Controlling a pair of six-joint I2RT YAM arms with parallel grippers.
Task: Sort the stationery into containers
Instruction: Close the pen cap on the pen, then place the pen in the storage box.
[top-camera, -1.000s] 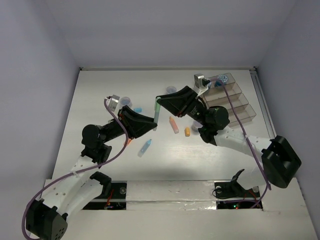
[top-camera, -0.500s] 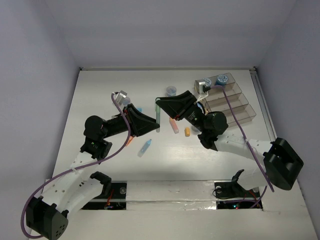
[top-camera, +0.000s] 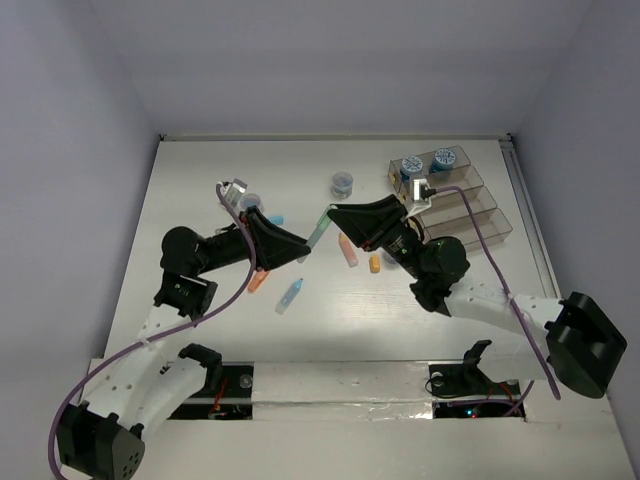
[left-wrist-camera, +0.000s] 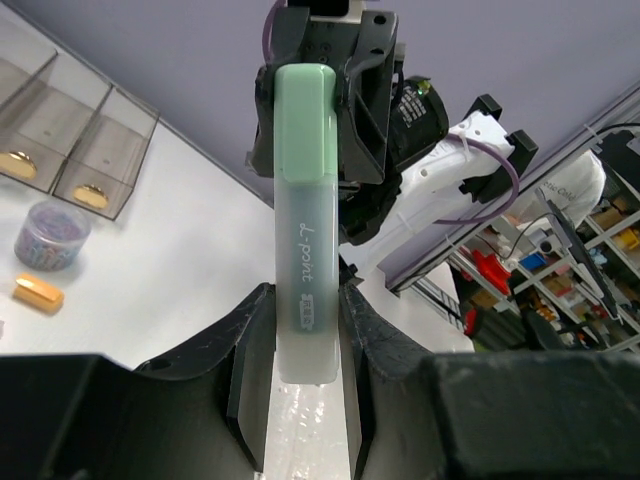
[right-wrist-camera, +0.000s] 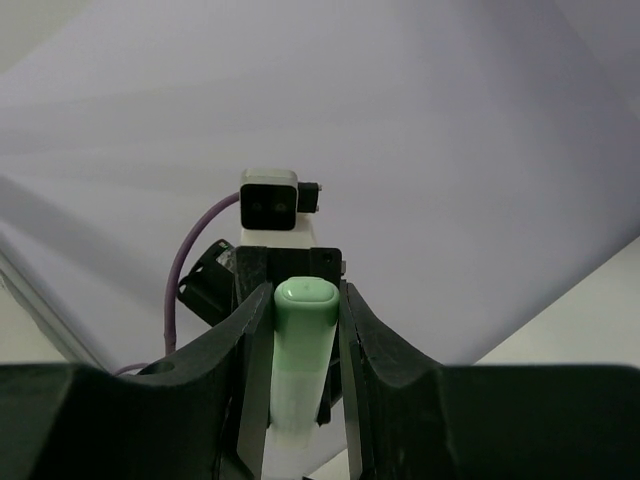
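— What lies under it all?
— A white worktop (top-camera: 200, 190), matt and plain; a pale metal rail (top-camera: 528, 215) runs along its right edge.
— And around it?
— Lilac-grey walls (top-camera: 330, 60) on three sides; a white ledge (top-camera: 340, 385) across the near edge, shiny in places.
— Anything beyond that?
— In the left wrist view, shelving (left-wrist-camera: 605, 215) stands off to the right, crowded with red, blue and yellow oddments; they are too blurred to name.
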